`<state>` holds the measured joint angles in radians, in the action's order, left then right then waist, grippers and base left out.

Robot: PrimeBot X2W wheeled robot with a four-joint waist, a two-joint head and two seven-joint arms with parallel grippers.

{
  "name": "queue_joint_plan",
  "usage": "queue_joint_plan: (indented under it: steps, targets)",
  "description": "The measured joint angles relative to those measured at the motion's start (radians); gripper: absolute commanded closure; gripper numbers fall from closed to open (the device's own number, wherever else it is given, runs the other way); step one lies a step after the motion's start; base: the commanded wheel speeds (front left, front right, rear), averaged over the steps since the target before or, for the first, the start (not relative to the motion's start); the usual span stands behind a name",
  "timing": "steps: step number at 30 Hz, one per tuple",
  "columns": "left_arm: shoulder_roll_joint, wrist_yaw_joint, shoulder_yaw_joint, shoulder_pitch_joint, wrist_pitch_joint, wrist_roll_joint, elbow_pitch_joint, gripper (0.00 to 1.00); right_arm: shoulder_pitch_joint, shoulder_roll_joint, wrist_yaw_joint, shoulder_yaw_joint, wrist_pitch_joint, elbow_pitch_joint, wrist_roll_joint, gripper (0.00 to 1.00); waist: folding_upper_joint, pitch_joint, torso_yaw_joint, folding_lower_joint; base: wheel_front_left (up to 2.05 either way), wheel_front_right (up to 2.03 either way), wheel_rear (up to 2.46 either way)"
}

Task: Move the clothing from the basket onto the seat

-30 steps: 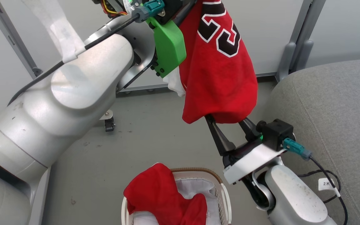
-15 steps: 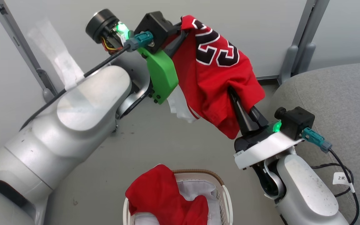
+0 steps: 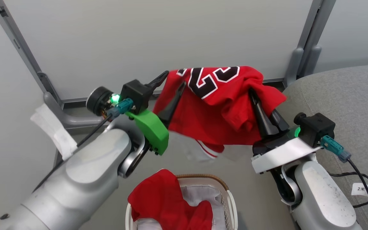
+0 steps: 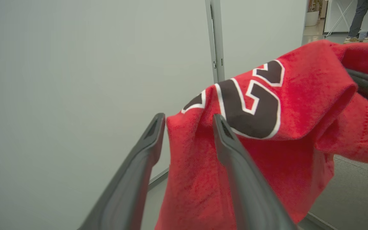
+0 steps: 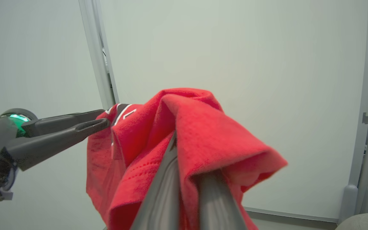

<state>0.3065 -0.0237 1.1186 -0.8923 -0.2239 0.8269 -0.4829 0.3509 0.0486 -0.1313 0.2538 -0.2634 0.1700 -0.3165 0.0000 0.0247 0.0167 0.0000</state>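
Red jersey [image 3: 222, 108] hung in the air at 12 o'clock from the basket [image 3: 226, 187], spread between both arms, clear of the floor [image 3: 251, 198]. Right pincer [image 3: 262, 108] was clamped on a bunched fold at the jersey's 3 o'clock edge, with cloth wrapped over both fingers. Left pincer [image 3: 175, 79] stood apart at the 9 o'clock edge. The hem lay loose between its fingers and did not look pinched in the left wrist view. Seat [image 3: 340, 95] lay at 3 o'clock of the jersey, just beside the right arm. A second red garment [image 3: 168, 201] was heaped in the basket over the white liner [image 3: 200, 191].

Handling, judged:
- Light, limp knit that sagged wherever unsupported. A white-trimmed part drooped underneath.
- Neither fragile nor slick, though a single layer might slide off a smooth finger.
- The one-sided hold should carry it, with the bulk swinging under the right pincer.
- Best purchase would be a thick bunched fold or hem.
- For the basket piece, take the raised hump at its 11 o'clock.
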Motion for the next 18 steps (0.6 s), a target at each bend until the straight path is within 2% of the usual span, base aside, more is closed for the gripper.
queue_joint_plan:
  steps: [7,9,18]
  targets:
    - [0.005,-0.040,-0.057,0.184,-0.035,0.002,0.044,0.00,-0.037,0.000,0.000,-0.068,0.000,-0.023,0.066,1.00,0.0000,0.006,0.002,0.0000,0.00,0.00,0.00]
    - [0.004,-0.054,-0.099,0.241,-0.037,-0.018,0.072,0.00,-0.052,0.000,0.000,-0.091,0.000,-0.029,0.079,1.00,0.0000,0.008,0.001,0.0000,0.00,0.00,0.00]
    - [-0.040,-0.045,-0.240,0.453,-0.040,-0.107,0.157,0.00,-0.098,0.000,0.000,-0.146,0.000,-0.040,0.142,1.00,0.0000,0.009,0.014,0.0000,0.00,0.00,0.00]
